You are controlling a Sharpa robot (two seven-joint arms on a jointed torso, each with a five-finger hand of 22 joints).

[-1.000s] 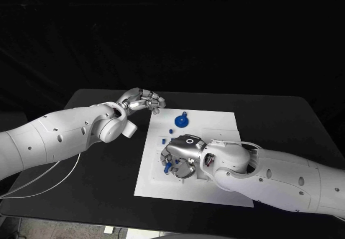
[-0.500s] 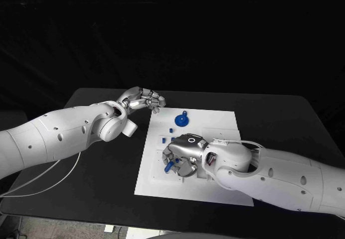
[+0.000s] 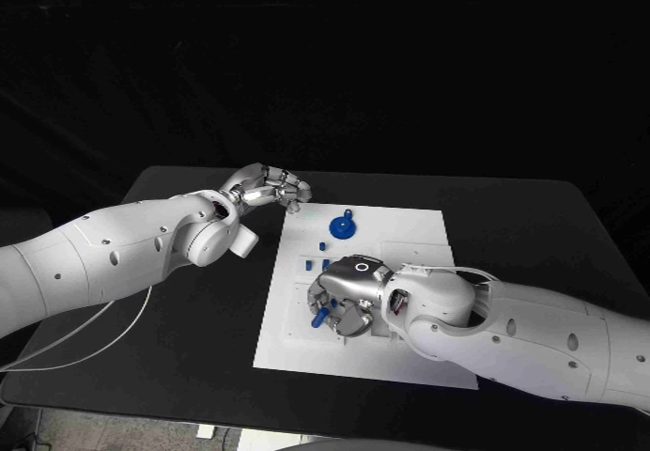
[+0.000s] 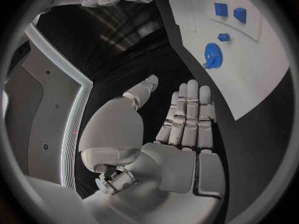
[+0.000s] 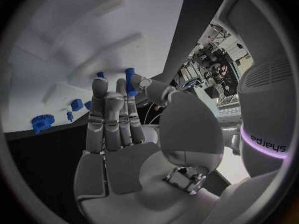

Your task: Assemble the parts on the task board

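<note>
Two hands shared the job, though we saw just the right hand at work: it sat low over the task board, fingers curled down around a tilted blue peg near the board's middle, thumb and fingertips pinching it. We judged the step to be seating that peg in the board. To do it well, we would bring the peg upright, press straight down without twisting, and loosen the pinch only once it stood firm. The right wrist was bent over, palm facing down. The left hand hovered above the desk off the board's far left corner, fingers folded in on nothing. A blue gear lay on the board's far part, with small blue blocks between it and the right hand.
</note>
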